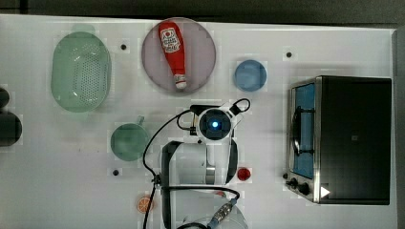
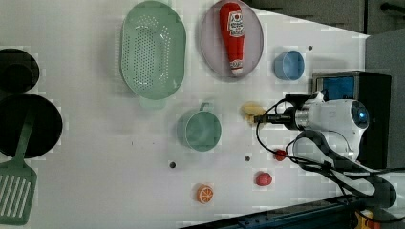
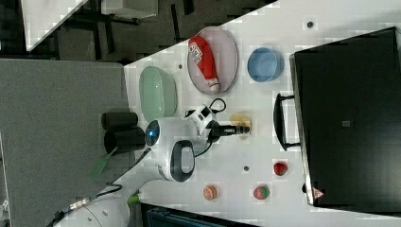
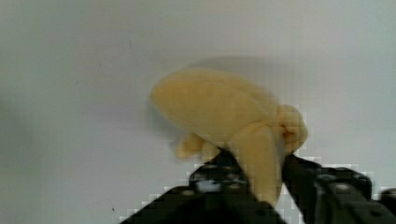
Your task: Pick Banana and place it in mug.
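In the top view, the white robot arm stands over the middle of the white table [image 1: 57,191]. The small round teal-green mug [image 1: 129,141] with a little side handle sits at nine o'clock from the arm's blue-lit wrist. A red ketchup bottle [image 1: 173,52] lies on a pale pink round plate [image 1: 203,52] at eleven o'clock, a blue round cup [image 1: 250,75] at one o'clock, a pale green perforated oval basket [image 1: 80,71] at ten o'clock, and a black and silver toaster oven [image 1: 348,138] at three o'clock.

In the left view, the black hand [image 2: 261,118] reaches the small pale yellow toy banana [image 2: 250,111], which lies on the table just beside the mug [image 2: 199,130], at two o'clock from it and apart from it. A round orange slice [image 2: 205,193] lies at six o'clock from the mug, and two small red fruits [image 2: 263,179] lie at four o'clock from it.

In the right view, the hand [image 3: 241,128] sits over the banana [image 3: 239,118], between the plate [image 3: 227,56] and the oven's handle.

In the wrist view, the hand [image 4: 261,179] has its two dark fingers [image 4: 219,170] pinching a soft lobe of the banana [image 4: 219,105], one on each side, with the fruit's body resting on the table.
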Available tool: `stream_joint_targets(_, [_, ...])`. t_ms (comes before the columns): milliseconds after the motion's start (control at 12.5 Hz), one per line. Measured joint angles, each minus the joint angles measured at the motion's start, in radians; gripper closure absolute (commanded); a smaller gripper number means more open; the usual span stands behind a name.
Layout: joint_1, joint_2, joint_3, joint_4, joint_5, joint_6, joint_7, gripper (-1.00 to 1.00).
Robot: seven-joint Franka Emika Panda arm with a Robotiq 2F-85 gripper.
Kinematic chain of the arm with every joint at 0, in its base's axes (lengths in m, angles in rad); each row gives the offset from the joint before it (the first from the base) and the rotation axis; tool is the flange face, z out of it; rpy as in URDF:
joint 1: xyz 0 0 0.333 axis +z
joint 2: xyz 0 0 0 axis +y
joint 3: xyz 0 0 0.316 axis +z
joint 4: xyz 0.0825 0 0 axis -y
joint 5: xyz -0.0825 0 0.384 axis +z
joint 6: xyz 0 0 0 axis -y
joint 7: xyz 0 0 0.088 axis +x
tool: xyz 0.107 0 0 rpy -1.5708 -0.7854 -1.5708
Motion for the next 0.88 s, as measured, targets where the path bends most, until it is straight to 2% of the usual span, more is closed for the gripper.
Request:
stream_joint_targets(160, [0.001,-0.009,-0.005,0.000,0.015,-0.019,0.000,0.46])
stream_joint_targets(320, [-0.006,-0.101,-0.016,-0.023,0.006,-0.104,0.000,0.46])
stream_joint_targets(560, [-0.011,-0.368,-0.024,0.016,-0.015,-0.390,0.000,0.46])
stream_joint_targets(720, [-0.023,-0.545,-0.011,0.098,-0.004,-0.578,0.000,0.46])
stream_joint_targets(880, [-0.035,-0.660,0.020,0.186,0.018,-0.695,0.011,0.46])
